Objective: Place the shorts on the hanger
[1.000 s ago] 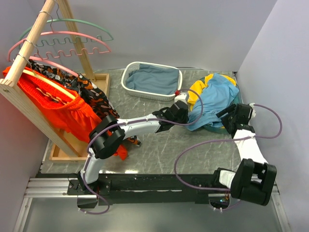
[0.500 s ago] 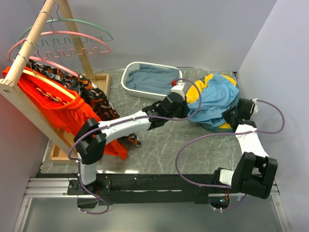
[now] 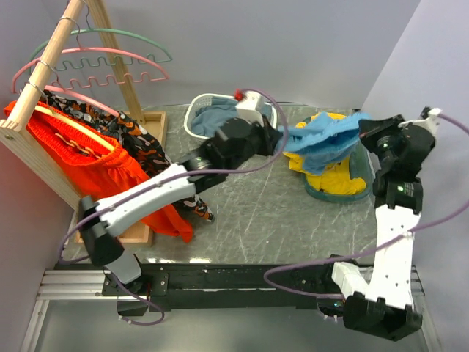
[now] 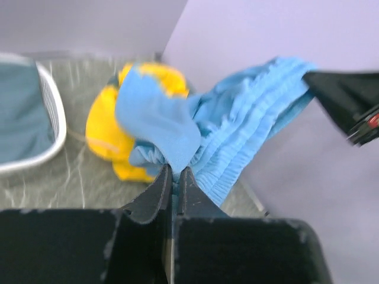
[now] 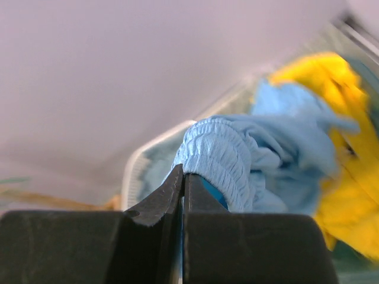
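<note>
**A:** What do the containers hold?

**B:** The white basket (image 3: 192, 116) sits behind and to the left of the left gripper (image 3: 282, 141). It holds a folded grey-blue cloth (image 3: 223, 117). Below the gap between the two sets of fingers, a yellow garment (image 3: 333, 176) is heaped in a dark teal tub (image 3: 322, 193).

**A:** And the shorts?

**B:** The shorts (image 3: 322, 139) are up in the air, stretched from one gripper to the other. The left jaws are pressed together on a fold of the blue cloth. The right gripper (image 3: 364, 130) is clamped tight on the gathered waistband. A loose flap droops from the left fingers toward the yellow heap; I cannot tell whether it touches.

**A:** How much room is there?

**B:** The right wall stands close behind the right fingers, and the back wall lies just beyond both pairs. Leftward from the left fingers, the grey tabletop runs to the wooden rack (image 3: 24, 99).

**A:** Anything in the way?

**B:** The pink hanger (image 3: 102, 49) hangs on the rack's rail, far to the left of the left fingers, with a green hanger (image 3: 124, 31) just above it. Orange shorts (image 3: 80, 165) and a dark patterned garment (image 3: 150, 158) hang below. The left arm itself reaches across the stretch between rack and shorts.
</note>
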